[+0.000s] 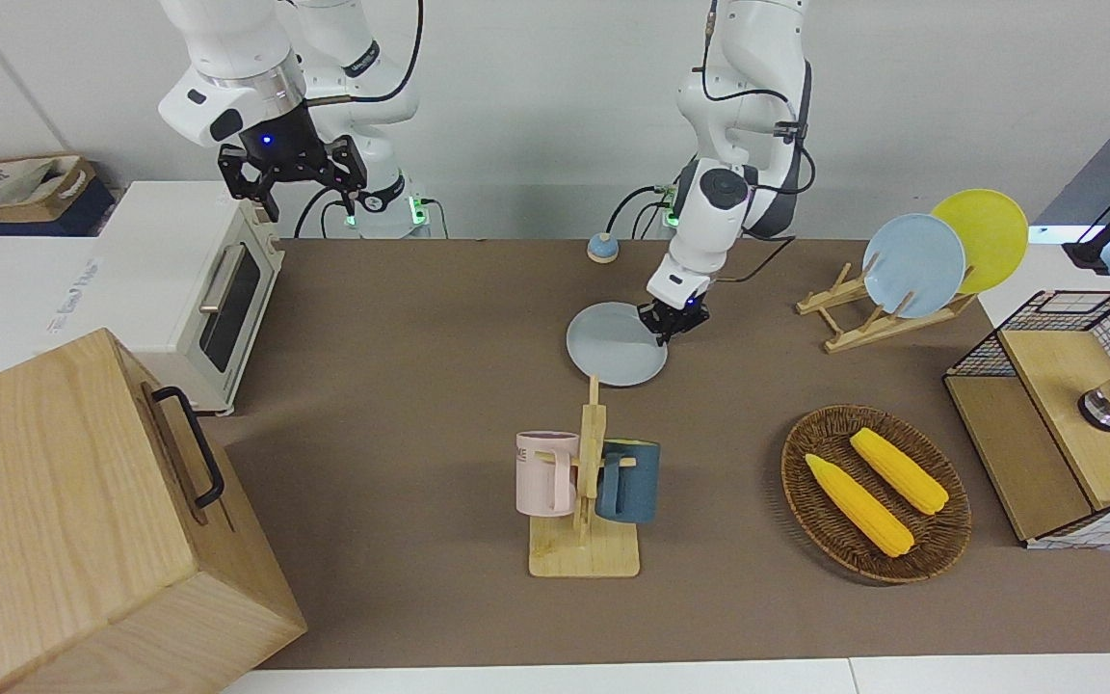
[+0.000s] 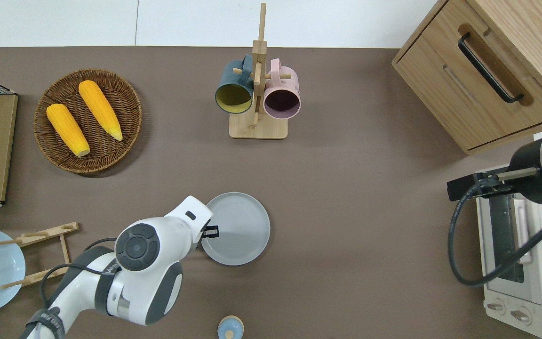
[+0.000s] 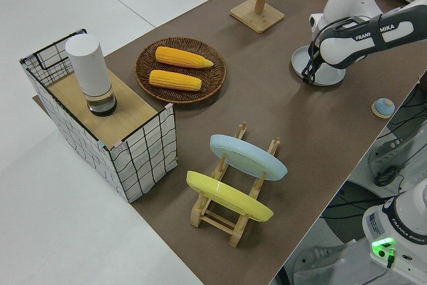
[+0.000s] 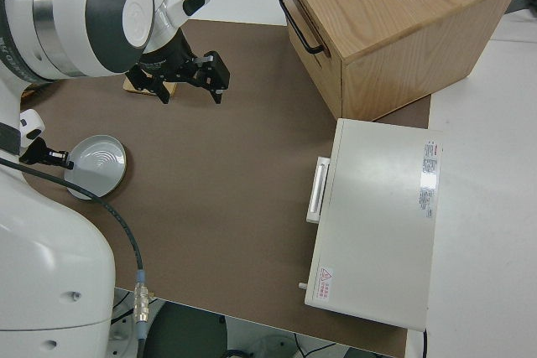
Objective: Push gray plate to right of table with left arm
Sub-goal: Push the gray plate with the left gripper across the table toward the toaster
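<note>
Gray plate [image 2: 240, 230] lies nearer the robots than the mug rack [image 2: 258, 123] (left hand [image 2: 210, 231] touching).

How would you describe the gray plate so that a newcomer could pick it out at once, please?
Start at the wooden mug rack standing mid-table. The gray plate lies flat on the brown table, nearer to the robots than the rack, with the left pincer at its rim. The sky-blue plate and the yellow plate stand on edge in a wooden rack.

I was running a lab mock-kitchen: two arms bolted at a brown worktop [image 1: 401, 318], toaster oven [image 1: 213, 289], mug rack [image 1: 586, 501], plate rack [image 1: 854, 318], corn basket [image 1: 875, 492], bare white walls.
</note>
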